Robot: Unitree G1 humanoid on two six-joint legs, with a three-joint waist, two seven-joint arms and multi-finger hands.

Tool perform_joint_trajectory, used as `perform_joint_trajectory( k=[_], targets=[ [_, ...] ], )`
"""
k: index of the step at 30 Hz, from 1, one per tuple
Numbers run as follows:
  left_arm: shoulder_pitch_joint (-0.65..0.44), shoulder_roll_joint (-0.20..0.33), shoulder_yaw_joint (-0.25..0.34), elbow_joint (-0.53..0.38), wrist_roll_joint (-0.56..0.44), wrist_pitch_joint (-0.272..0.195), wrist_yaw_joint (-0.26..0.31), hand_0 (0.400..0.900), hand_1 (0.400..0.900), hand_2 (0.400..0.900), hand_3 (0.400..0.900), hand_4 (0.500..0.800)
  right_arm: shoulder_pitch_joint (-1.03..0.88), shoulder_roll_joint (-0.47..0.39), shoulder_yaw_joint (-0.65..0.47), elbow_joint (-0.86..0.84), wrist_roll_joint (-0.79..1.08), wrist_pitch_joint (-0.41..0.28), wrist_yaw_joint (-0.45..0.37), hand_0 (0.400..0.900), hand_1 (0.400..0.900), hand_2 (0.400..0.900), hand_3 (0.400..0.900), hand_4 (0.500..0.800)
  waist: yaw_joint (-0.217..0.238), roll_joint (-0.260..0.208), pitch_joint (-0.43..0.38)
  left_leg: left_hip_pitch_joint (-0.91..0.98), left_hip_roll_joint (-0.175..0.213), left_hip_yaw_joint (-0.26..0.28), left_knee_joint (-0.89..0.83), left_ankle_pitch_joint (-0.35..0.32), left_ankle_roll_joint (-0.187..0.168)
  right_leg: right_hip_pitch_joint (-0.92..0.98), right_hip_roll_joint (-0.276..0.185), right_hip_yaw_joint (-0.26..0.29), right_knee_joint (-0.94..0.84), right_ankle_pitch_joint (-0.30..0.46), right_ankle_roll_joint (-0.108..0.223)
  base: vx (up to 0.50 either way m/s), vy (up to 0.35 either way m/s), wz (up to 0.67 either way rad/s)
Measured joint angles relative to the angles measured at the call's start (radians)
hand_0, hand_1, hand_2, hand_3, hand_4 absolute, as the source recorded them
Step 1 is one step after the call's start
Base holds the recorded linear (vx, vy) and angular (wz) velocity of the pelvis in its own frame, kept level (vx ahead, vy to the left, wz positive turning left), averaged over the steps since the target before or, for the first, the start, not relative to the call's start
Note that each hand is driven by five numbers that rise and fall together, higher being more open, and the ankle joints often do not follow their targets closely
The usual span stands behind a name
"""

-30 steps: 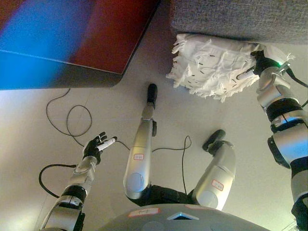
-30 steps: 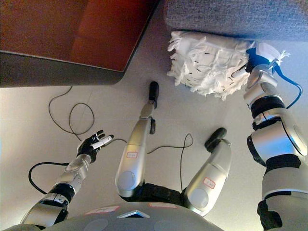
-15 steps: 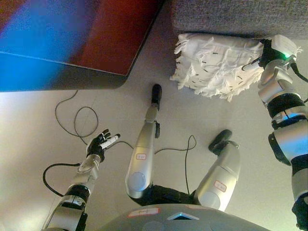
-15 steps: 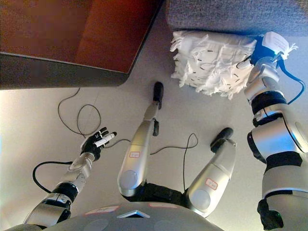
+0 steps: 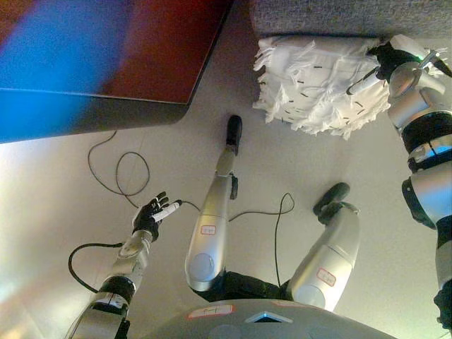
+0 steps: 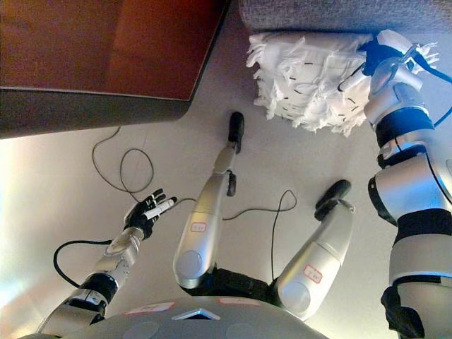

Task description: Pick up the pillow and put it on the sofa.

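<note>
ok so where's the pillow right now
The pillow is at the upper right of both views, against the grey sofa, with the right robot hand open at its right edge.

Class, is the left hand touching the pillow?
No. The left hand hangs open over the floor, far from the pillow.

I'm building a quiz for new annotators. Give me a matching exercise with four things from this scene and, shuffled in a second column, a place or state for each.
Things:
1. pillow
2. right hand
3. left hand
4. sofa

Places or states:
A. grey, along the top edge
B. open, over bare floor at lower left
C. white and fringed, just in front of the sofa
D. open at the pillow's right edge

Pairs: 1-C, 2-D, 3-B, 4-A
</note>
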Motion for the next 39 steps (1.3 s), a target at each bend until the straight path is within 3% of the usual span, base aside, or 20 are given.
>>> perform_joint_trajectory(
  k=[7,8,10,19,25,29,39],
  targets=[
    [0.035,0.001,0.003,-0.056,-0.032,-0.033,-0.009,0.900,0.900,0.900,0.900,0.800,-0.040,0.003,0.000,0.004,0.000,0.003,0.000,0.900,0.900,0.900,0.900,0.800,0.014,0.002,-0.001,-0.041,-0.003,-0.008,0.021,-0.008,-0.010,-0.059,-0.005,0.020,0.041,-0.011,-0.013,-0.02,0.018,0.01],
    [0.037,0.001,0.003,-0.063,-0.034,-0.033,-0.009,0.900,0.900,0.900,0.900,0.800,-0.050,0.004,0.000,0.004,0.000,0.004,0.000,0.822,0.822,0.822,0.822,0.753,0.014,0.002,-0.001,-0.049,-0.003,-0.008,0.024,-0.009,-0.011,-0.075,-0.006,0.028,0.053,-0.014,-0.015,-0.03,0.030,0.05],
    [0.043,0.002,0.004,-0.078,-0.040,-0.035,-0.009,0.900,0.900,0.900,0.900,0.800,-0.065,0.007,0.000,0.005,-0.001,0.004,0.000,0.400,0.400,0.400,0.400,0.500,0.016,0.005,-0.003,-0.065,-0.005,-0.010,0.034,-0.010,-0.011,-0.096,-0.012,0.031,0.070,-0.015,-0.018,-0.02,0.032,0.05],
    [0.054,0.004,0.029,-0.080,-0.071,-0.055,-0.049,0.900,0.900,0.900,0.900,0.800,-0.121,0.013,0.018,0.005,0.000,0.013,-0.064,0.400,0.400,0.400,0.400,0.500,0.045,0.007,-0.005,-0.133,-0.004,-0.022,0.096,-0.022,-0.026,-0.171,-0.017,0.058,0.129,-0.028,-0.033,-0.01,0.038,0.02],
    [0.059,0.007,0.055,-0.080,-0.085,-0.082,-0.057,0.900,0.900,0.900,0.900,0.800,-0.121,0.050,0.018,0.012,0.001,0.012,-0.061,0.400,0.400,0.400,0.400,0.500,0.047,0.008,-0.005,-0.153,-0.012,-0.038,0.117,-0.026,-0.029,-0.185,-0.025,0.058,0.149,-0.030,-0.033,0.00,0.012,-0.01],
    [0.060,0.007,0.055,-0.082,-0.096,-0.091,-0.069,0.900,0.900,0.900,0.900,0.800,-0.121,0.059,0.019,0.029,0.004,0.009,-0.060,0.400,0.400,0.400,0.400,0.500,0.065,0.008,-0.005,-0.154,-0.012,-0.042,0.114,-0.027,-0.030,-0.185,-0.027,0.054,0.153,-0.030,-0.034,-0.02,0.001,-0.05],
    [0.064,0.007,0.085,-0.078,-0.107,-0.091,-0.068,0.900,0.900,0.900,0.900,0.800,-0.071,0.066,0.019,0.042,0.013,-0.044,-0.045,0.400,0.400,0.400,0.400,0.500,0.061,0.006,-0.004,-0.093,-0.012,-0.062,0.132,-0.035,-0.026,-0.069,-0.031,0.007,0.125,-0.032,-0.029,0.01,-0.054,-0.14]
  ],
)
